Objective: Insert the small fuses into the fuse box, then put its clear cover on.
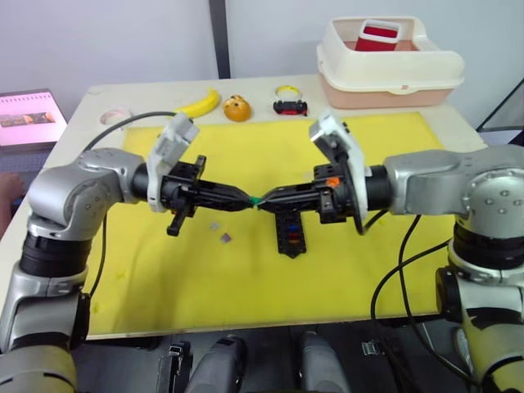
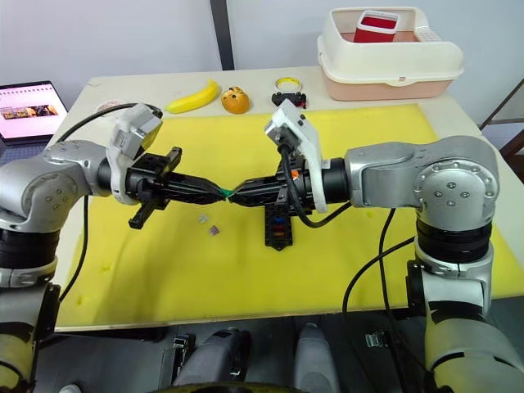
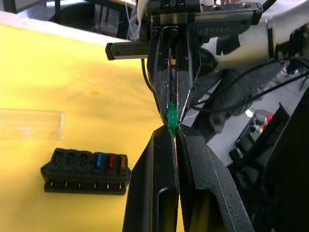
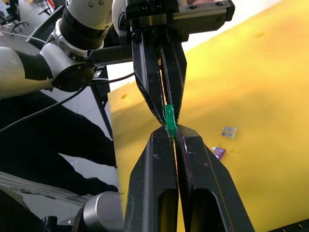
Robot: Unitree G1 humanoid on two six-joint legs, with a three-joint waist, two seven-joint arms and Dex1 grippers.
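Left gripper (image 1: pixel 246 201): its two black fingers are pressed together on one end of a single green fuse (image 3: pixel 171 115), held in the air above the middle of the yellow mat (image 1: pixel 205 278).
Right gripper (image 1: pixel 264 200): its two black fingers are also pinched closed, on the other end of the same green fuse; the two grippers meet tip to tip, arms reaching in from either side.
Fuse in the air: one, green, clamped by both grippers at once and clear of the mat.
Loose fuses on the mat: two, one grey (image 4: pixel 229 131) and one purple (image 4: pixel 218 152), lying near each other below the left gripper, apart from the box.
Fuse box (image 3: pixel 86 170): one black block lying flat on the mat, just under the right gripper.
Fuses in the box: three in a row at one end, blue, red and orange; the other slots look dark.
Clear cover (image 3: pixel 30 123): one see-through lid lying flat on the mat, near the box and not touching it.
Far edge of the table: one banana (image 1: pixel 201 103), one small orange object (image 1: pixel 236 107), one black-and-red toy car (image 1: pixel 291 107), one yellow ring (image 1: pixel 286 91) and one roll of tape (image 1: pixel 115 115).
Far right corner: one cream tub (image 1: pixel 389 67) with one red container (image 1: pixel 378 34) inside.
Left of the table: one lit laptop screen (image 1: pixel 29 116).
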